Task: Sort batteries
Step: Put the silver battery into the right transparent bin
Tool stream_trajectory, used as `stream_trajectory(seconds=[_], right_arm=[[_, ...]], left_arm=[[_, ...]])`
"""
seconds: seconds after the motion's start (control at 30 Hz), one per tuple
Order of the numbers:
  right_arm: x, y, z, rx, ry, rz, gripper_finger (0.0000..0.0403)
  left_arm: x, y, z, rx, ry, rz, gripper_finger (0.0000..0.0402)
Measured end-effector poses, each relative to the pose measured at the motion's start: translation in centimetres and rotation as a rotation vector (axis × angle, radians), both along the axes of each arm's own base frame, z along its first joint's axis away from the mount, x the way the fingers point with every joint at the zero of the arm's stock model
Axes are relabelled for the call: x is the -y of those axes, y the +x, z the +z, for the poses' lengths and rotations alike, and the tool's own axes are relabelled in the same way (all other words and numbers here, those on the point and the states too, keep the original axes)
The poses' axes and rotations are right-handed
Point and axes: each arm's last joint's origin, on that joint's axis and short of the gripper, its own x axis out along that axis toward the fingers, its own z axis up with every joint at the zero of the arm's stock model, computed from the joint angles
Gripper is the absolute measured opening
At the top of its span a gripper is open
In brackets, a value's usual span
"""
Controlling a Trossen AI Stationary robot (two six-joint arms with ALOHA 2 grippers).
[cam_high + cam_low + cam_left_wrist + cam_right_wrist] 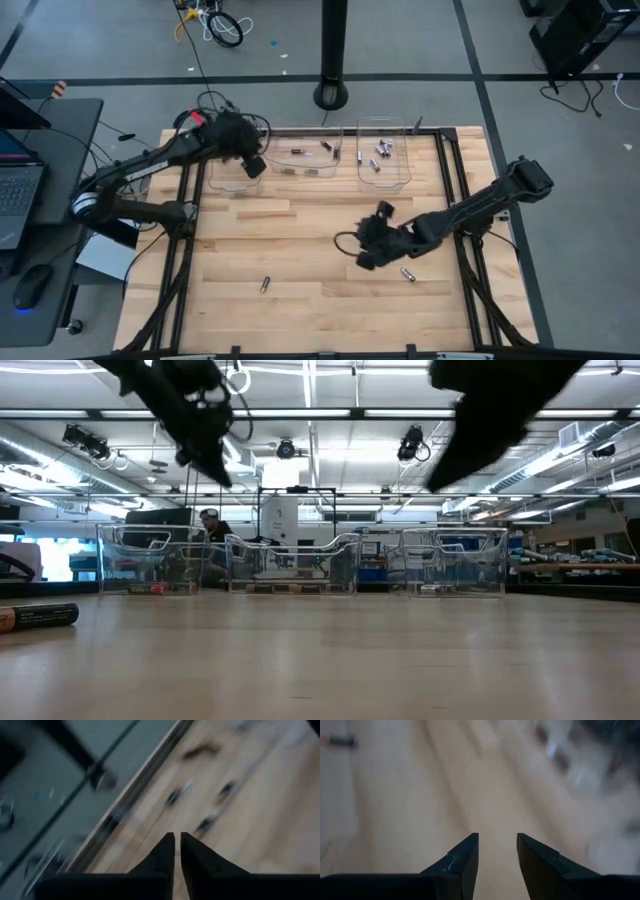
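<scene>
High view showed two batteries lying loose on the near part of the counter (pixel 300 250): one (pixel 265 284) toward my left side, another (pixel 408 274) just beside my right gripper (pixel 366 250). That gripper hung above the middle of the counter, its fingers (pixel 465 857) standing apart with bare wood between them and nothing held. Farther back, my left gripper (pixel 254 166) was over the near edge of the clear bin (pixel 275 165) at the far left of the counter; its fingers (pixel 167 852) were almost together, only a thin slit between them, with nothing in them that I could see. A few batteries (pixel 315 158) lay in that bin, and more batteries (pixel 380 155) sat in the second clear bin (pixel 385 155) beside it.
</scene>
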Motion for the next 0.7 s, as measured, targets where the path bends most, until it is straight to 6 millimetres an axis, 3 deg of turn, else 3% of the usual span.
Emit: stream_trajectory(seconds=[0.2, 0.37, 0.7], right_arm=[[-1.6, -4.3, -0.8, -0.275, 0.296, -0.128, 0.0144], [-2.7, -5.9, -1.7, -0.433, 0.381, -0.216, 0.0144], [-3.1, -7.7, -4.1, -0.560, 0.545, -0.315, 0.0146]], left_arm=[[4.7, 1.9, 1.6, 0.197, 0.120, -0.190, 0.0016], [7.4, 2.9, -0.1, 0.337, 0.169, -0.309, 0.0015], [11.4, 3.4, -3.9, 0.473, 0.173, -0.461, 0.0014]])
